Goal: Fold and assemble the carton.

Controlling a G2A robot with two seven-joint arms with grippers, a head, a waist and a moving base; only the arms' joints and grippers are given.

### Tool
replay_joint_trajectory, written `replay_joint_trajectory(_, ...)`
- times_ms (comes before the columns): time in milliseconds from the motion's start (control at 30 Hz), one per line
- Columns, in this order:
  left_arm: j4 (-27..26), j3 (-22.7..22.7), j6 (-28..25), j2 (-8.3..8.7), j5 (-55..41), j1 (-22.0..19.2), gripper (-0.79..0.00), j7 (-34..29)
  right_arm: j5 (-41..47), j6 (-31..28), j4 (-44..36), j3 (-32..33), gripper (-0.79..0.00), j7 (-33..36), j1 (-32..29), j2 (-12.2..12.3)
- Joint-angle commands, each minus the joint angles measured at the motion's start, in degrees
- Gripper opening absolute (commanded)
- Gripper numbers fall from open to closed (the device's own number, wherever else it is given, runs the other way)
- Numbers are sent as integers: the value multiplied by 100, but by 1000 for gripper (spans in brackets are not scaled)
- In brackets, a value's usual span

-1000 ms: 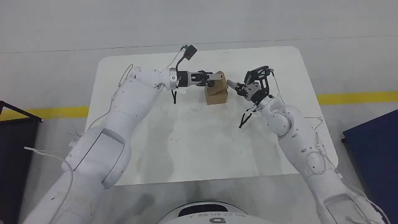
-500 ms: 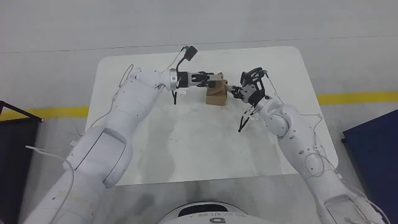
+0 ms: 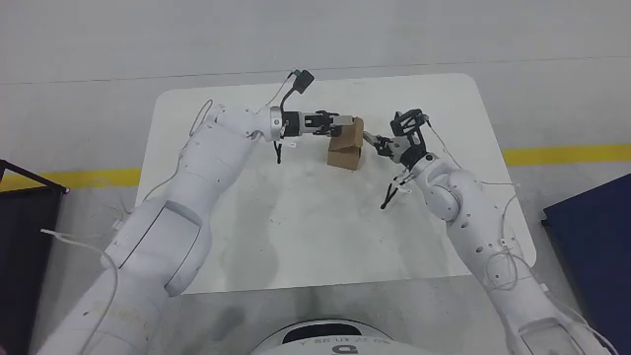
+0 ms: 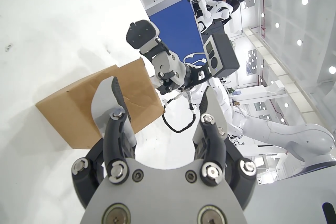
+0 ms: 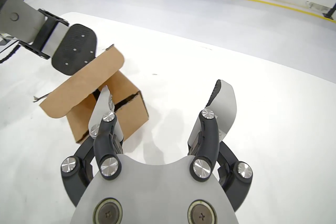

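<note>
Carton (image 3: 344,148) on desk (image 3: 296,227), flap raised. Left hand (image 3: 338,121) open, finger against flap; right hand (image 3: 376,141) open at carton's right.

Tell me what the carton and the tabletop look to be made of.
Carton: plain brown cardboard, matte, judging by its creased flaps and raw cut edges. Table: smooth white top, faintly glossy with small scuffs; perhaps laminate or painted board, but the look leaves that open.

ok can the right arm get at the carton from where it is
Probably yes: the right end effector is open right beside the carton, nothing between them. The left end effector is at the top flap on the opposite side.
</note>
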Motion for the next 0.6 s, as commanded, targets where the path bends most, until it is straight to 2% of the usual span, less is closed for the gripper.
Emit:
replay_joint_trajectory(0,11,-2,2,2,23,-12,-200,5,-9,113,-48,115,-126,-53,-54,16)
replay_joint_trajectory(167,-7,26,59,-21,89,-29,-200,-2,155,-63,-264,278,-163,-171,-209,42)
replay_joint_trajectory(567,56,71,128,-112,122,-73,-203,-17,-76,-300,-413,143,-175,-68,-293,44)
